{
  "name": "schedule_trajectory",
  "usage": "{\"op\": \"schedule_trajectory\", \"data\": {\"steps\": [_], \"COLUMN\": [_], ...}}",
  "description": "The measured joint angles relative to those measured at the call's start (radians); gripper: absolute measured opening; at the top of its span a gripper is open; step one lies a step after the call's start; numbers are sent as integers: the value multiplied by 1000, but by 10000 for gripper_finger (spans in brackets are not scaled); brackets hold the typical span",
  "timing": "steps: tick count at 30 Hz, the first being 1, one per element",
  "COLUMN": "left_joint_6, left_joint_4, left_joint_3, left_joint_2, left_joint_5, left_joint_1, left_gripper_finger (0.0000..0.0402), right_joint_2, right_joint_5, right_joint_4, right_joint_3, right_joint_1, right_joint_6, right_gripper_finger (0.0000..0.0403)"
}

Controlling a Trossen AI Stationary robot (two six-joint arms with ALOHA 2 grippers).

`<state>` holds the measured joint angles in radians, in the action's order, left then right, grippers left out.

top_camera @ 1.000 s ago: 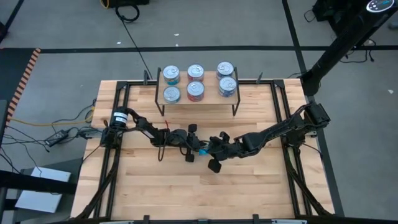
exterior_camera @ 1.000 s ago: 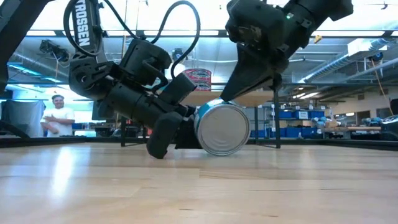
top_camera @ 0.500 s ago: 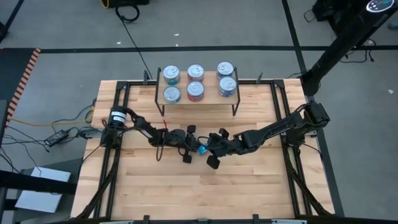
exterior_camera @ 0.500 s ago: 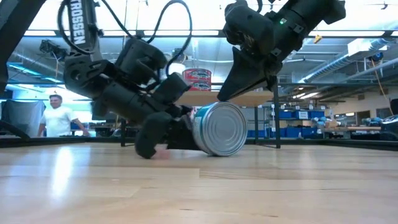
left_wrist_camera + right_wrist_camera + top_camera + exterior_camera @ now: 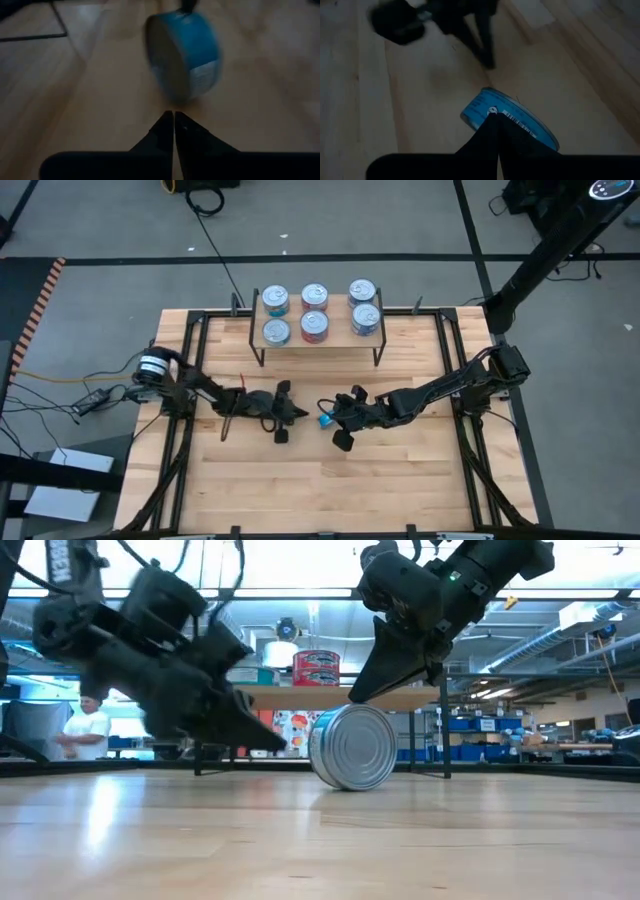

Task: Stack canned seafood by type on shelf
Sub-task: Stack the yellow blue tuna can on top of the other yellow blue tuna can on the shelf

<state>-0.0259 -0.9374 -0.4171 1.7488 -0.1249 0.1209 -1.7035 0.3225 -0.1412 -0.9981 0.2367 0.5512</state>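
A blue-labelled can [image 5: 352, 747] stands on its curved side on the tabletop, silver lid facing the near edge; it also shows in the high view [image 5: 325, 420]. My right gripper [image 5: 495, 116] is shut, its tips on the can's label from above. My left gripper [image 5: 173, 115] is shut and stands a little to the can's left [image 5: 303, 415], touching nothing. The shelf [image 5: 340, 340] at the table's far edge carries several cans with teal, red and blue labels [image 5: 314, 326]. My right gripper rests its shut fingertips on the can's blue side label [image 5: 482, 111], at the top of the can [image 5: 358, 706]. The fingers slant down from the table's right. The can stands on its curved side on the table.
Black frame rails [image 5: 195, 380] run along the table's left and right sides. Bare wood [image 5: 320, 490] lies between the can and the near edge. A person [image 5: 85, 730] stands in the room beyond the table.
My left gripper has drawn back from the can toward the table's left edge and risen a little, and no longer touches the can. The can has stayed on its curved side under my right gripper.
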Motion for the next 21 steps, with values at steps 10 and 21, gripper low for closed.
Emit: {"op": "schedule_trajectory", "data": {"steps": [10,21], "left_joint_6": [176,265], "left_joint_4": [19,99], "left_joint_3": [-13,-91], "left_joint_2": [-29,-29], "left_joint_5": [-98,-207], "left_joint_1": [120,184], "left_gripper_finger": [81,171], "right_joint_2": [-2,-2], "right_joint_5": [0,0], "right_joint_4": [11,12], "right_joint_3": [1,1], "right_joint_1": [0,0], "right_joint_6": [-10,-24], "right_gripper_finger": [9,9]}}
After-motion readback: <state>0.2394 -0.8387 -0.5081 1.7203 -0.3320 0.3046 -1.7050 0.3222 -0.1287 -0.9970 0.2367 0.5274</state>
